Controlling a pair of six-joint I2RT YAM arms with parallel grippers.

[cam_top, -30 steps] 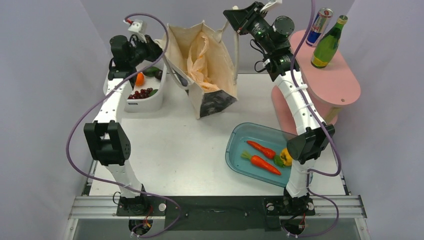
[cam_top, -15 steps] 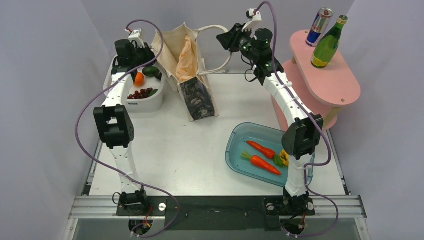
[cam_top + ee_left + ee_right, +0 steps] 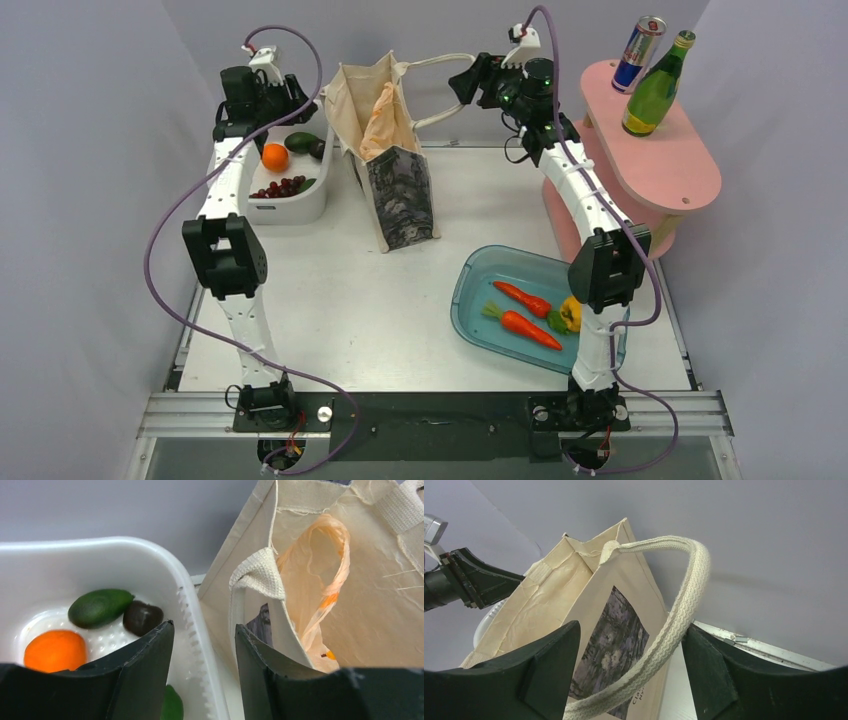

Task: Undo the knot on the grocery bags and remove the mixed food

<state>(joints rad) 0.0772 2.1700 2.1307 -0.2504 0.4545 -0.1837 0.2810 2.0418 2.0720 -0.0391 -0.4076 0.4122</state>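
The cream canvas tote (image 3: pixel 395 160) stands at the back of the table with the peach-orange plastic bag (image 3: pixel 380 112) inside it. The bag's twisted handles (image 3: pixel 336 545) stick up in the left wrist view; I cannot make out the knot. My left gripper (image 3: pixel 202 630) is open beside the tote's left edge, over the basket rim. My right gripper (image 3: pixel 631 627) is open, and the tote's woven handle (image 3: pixel 684 610) runs loosely between its fingers. Two carrots (image 3: pixel 522 312) lie in the blue tray (image 3: pixel 480 275). An avocado (image 3: pixel 100 607) lies in the white basket (image 3: pixel 300 205).
A can (image 3: pixel 640 40) and a green bottle (image 3: pixel 655 85) stand on the pink shelf (image 3: pixel 680 165) at the back right. A yellow pepper (image 3: pixel 572 313) shares the tray. An orange fruit (image 3: pixel 275 157) and dark grapes (image 3: pixel 283 186) are in the basket.
Both grippers have opened and let go of the tote. The tote has dropped from a tilted, spread pose to standing upright and narrower. Both arms have moved lower.
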